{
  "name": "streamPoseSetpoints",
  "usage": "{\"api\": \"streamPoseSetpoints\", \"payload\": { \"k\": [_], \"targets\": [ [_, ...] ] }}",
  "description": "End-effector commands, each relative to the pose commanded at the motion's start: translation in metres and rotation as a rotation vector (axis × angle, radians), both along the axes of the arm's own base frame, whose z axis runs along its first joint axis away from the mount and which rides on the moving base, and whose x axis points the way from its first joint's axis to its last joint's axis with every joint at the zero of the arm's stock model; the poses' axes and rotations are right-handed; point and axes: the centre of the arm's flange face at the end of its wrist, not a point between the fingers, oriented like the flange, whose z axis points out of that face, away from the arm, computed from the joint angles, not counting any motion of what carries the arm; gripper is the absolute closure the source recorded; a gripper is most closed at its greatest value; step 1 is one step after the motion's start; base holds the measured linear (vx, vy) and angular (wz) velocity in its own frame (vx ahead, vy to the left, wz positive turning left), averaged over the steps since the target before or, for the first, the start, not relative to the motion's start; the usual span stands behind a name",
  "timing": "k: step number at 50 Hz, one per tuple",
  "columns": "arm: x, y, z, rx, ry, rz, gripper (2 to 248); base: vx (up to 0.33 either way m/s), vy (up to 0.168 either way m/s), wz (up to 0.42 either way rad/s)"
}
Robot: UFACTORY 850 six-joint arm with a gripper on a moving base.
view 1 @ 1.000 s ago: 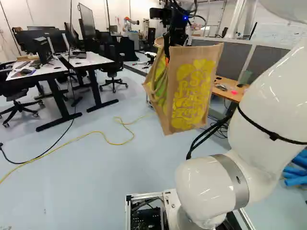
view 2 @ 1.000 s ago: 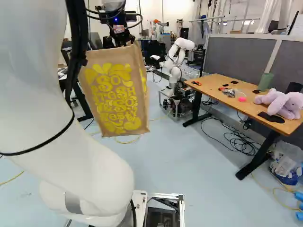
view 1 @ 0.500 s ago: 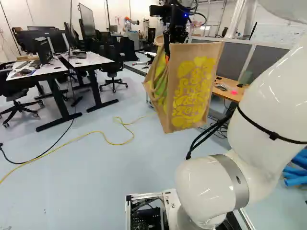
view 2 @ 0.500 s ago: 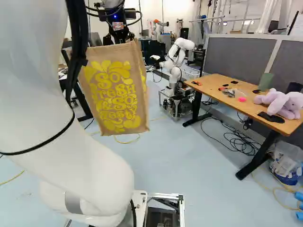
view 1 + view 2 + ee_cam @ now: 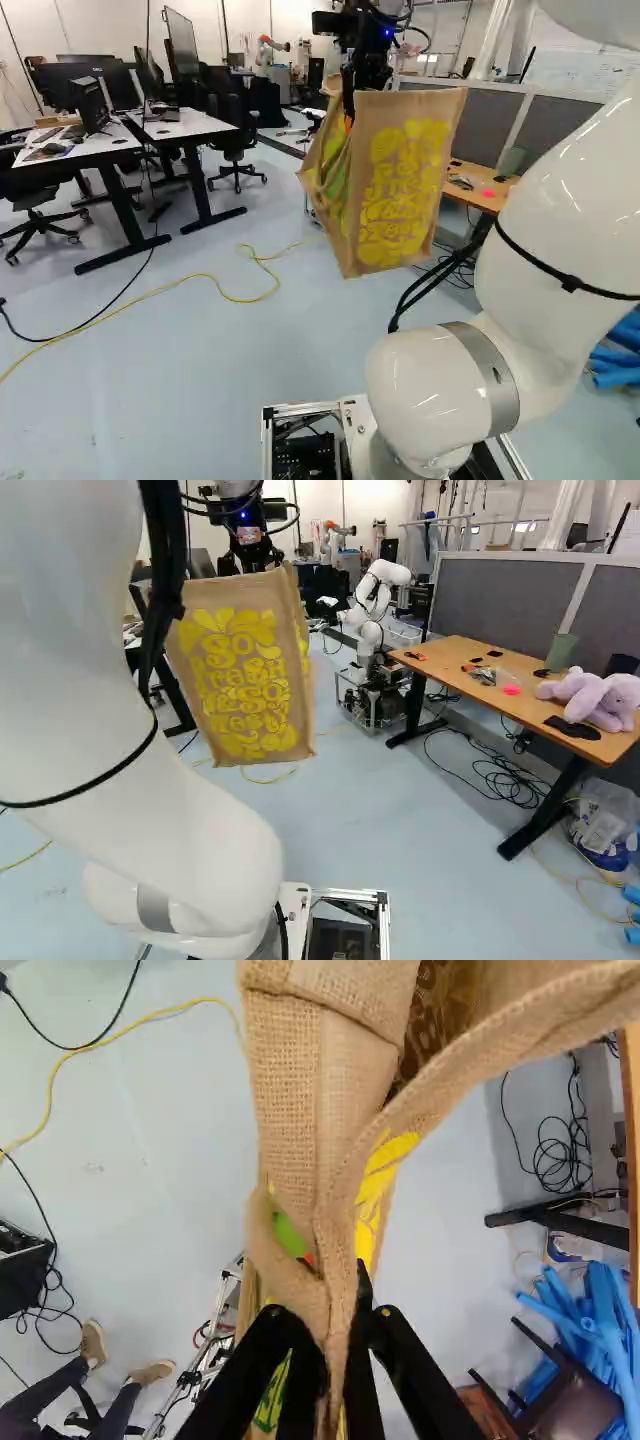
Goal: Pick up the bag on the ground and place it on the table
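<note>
Tote point(image 5: 240, 670) of soft burlap, probably light, apt to swing; best held by the top edge point(image 5: 338, 1305), with jaws nearly closed, pinching it.

Open air lies between the hanging tan burlap bag with yellow print point(image 5: 240, 680) and the brown wooden bench on black legs point(image 5: 455, 648). Bare wood shows along its front edge. Farther back, a bright pink lump point(image 5: 512, 690) and a green container point(image 5: 560, 652) take up room; a lilac plush toy point(image 5: 585, 695) fills the near end, beside a flat black pad point(image 5: 572, 728). A grey fabric partition point(image 5: 505, 595) walls off the back, and another robot point(image 5: 372, 610), white and jointed, crowds the far end.
</note>
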Motion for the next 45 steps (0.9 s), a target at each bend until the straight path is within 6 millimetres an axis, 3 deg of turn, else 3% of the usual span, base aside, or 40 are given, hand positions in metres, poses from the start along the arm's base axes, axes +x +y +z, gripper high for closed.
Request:
{"api": "streamPoseSetpoints", "payload": {
  "k": [19,45],
  "targets": [
    [0.0,0.0,0.0,0.0,0.0,0.0,225,0.02,-0.029,-0.147],
    [0.0,0.0,0.0,0.0,0.0,0.0,225,0.049,-0.07,-0.346]
  ]
}}
